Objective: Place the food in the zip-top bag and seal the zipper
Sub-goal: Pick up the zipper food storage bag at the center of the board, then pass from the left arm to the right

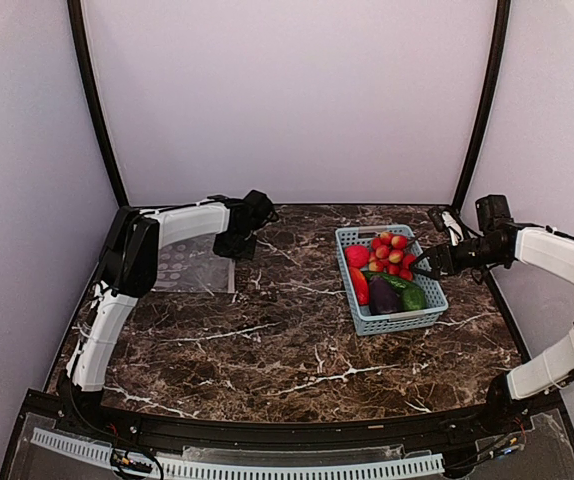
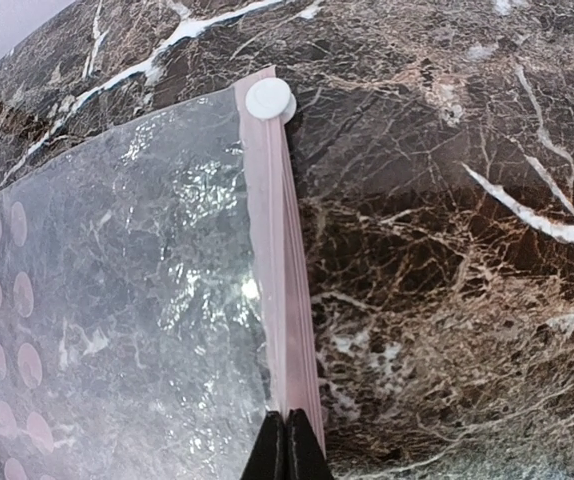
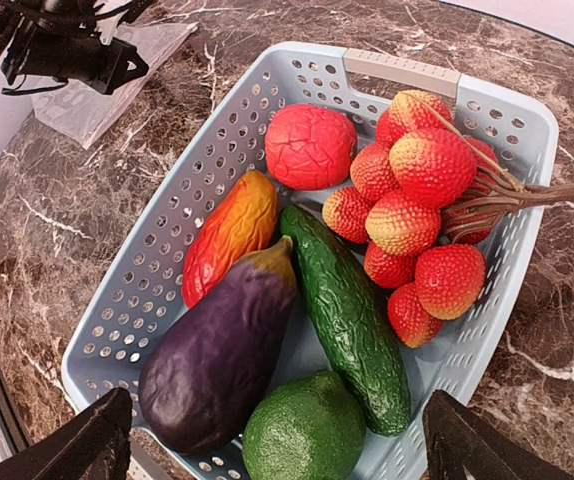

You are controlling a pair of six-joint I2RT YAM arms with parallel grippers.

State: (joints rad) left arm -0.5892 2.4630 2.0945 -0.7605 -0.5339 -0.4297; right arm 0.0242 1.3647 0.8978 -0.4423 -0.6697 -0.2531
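The zip-top bag lies flat on the marble at the far left, clear with pink spots. Its zipper is a pale pink strip with a white round slider at the far end. My left gripper is shut, its tips pinched on the zipper. The food sits in a light-blue basket: eggplant, cucumber, green avocado-like piece, tomato, pepper and red berries. My right gripper hangs wide open over the basket's right side, holding nothing.
The basket stands right of centre on the dark marble table. Pale walls close in the back and both sides. The left arm reaches over the bag's far edge.
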